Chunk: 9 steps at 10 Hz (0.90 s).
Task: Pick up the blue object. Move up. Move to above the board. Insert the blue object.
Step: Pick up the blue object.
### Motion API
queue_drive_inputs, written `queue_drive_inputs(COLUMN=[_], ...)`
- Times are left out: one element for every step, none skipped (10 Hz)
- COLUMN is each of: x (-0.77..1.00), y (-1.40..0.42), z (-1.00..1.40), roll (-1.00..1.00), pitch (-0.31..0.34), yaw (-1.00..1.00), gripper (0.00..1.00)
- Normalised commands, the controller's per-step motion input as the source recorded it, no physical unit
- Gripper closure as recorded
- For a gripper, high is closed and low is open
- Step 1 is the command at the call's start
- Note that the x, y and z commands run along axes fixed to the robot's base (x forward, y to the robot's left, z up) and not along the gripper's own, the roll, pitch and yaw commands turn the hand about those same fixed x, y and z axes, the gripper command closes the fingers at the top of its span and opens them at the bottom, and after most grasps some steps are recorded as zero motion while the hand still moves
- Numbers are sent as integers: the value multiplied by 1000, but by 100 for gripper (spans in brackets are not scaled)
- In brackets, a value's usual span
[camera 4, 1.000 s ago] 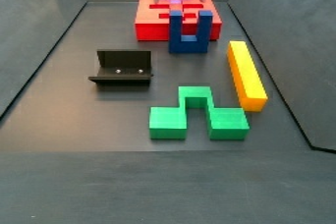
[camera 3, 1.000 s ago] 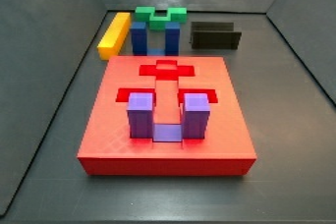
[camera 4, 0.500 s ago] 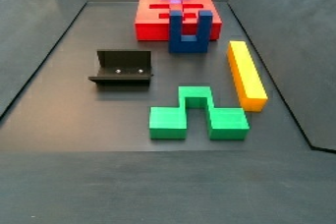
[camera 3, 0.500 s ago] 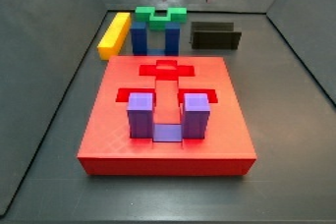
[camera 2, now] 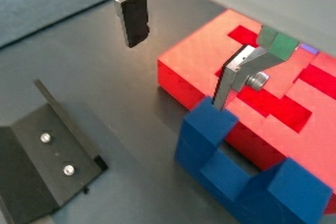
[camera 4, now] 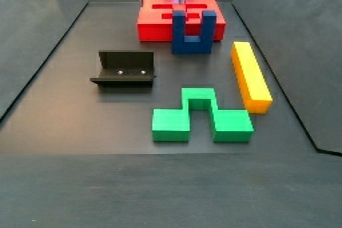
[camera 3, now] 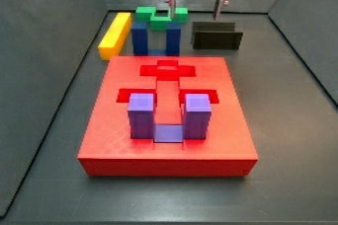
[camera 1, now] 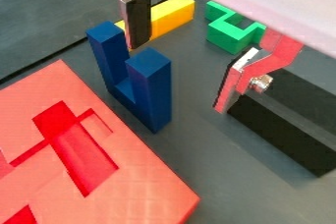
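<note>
Gripper (camera 1: 197, 46) wide open, empty, above blue object (camera 1: 133, 74), which stands on desk against board (camera 1: 79, 159).

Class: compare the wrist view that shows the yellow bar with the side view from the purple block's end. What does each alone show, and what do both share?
Wrist only: a bolt on one finger. Side only: the purple block, standing in the board. Shared: blue object, green block, yellow bar, fixture, part of the board, and the open gripper, raised near the blue object and fixture.
</note>
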Motion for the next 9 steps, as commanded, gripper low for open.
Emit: queue_drive_inputs(x=[-163, -271, -297, -294, -189, -114, -74, -80, -37], y=[0, 0, 0, 0, 0, 0, 43, 109, 137], z=[-63, 0, -26, -123, -140, -200, -254, -200, -183], roll=[-24, -109, -67, -6, 0, 11, 43, 9, 4], pitch=[0, 0, 0, 0, 0, 0, 0, 0, 0], yaw=[0, -14, -63, -97, -51, -9, 0, 0, 0], gripper=[0, 0, 0, 0, 0, 0, 0, 0, 0])
